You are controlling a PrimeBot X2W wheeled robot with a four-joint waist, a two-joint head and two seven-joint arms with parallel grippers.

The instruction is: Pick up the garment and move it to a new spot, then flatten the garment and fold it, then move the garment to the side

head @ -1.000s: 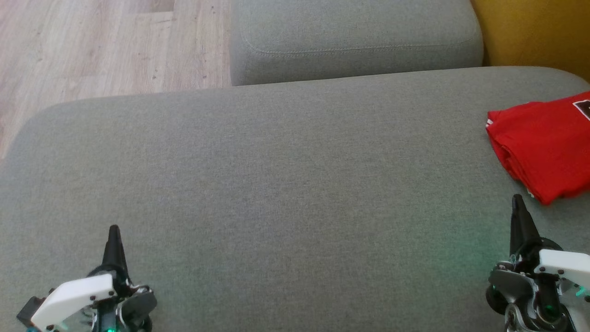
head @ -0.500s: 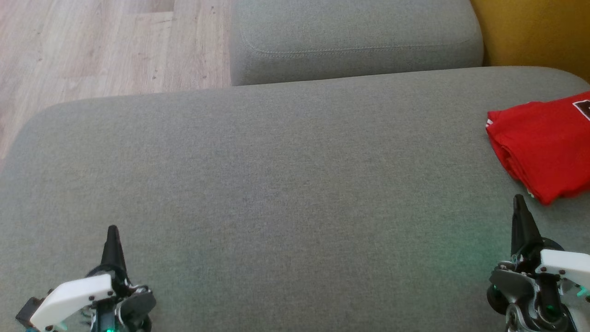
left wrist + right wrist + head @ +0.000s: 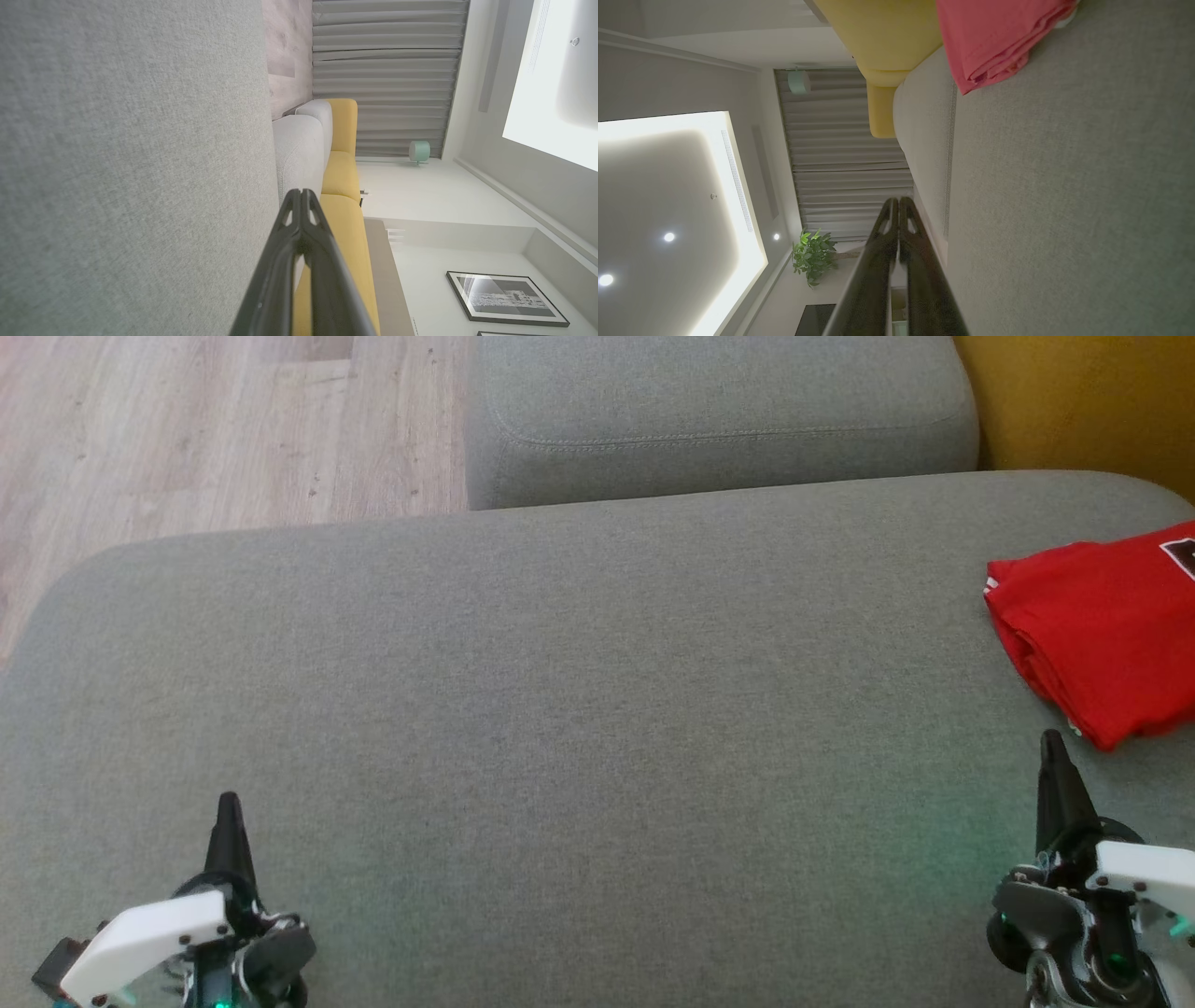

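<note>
Grey sofa cushion (image 3: 560,709) takes most of the head view. At its right edge lies the folded red T-shirt (image 3: 1102,625), probably put aside as the last step. The left gripper (image 3: 229,800) and right gripper (image 3: 1049,739) hover near the front, jaws pressed together and holding nothing, the right one close to the shirt but apart from it.

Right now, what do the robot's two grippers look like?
Left gripper and right gripper match: two long black fingers tapering to a point, small slots near the tips, a white shell over grey metal with screws, and green lights.
</note>
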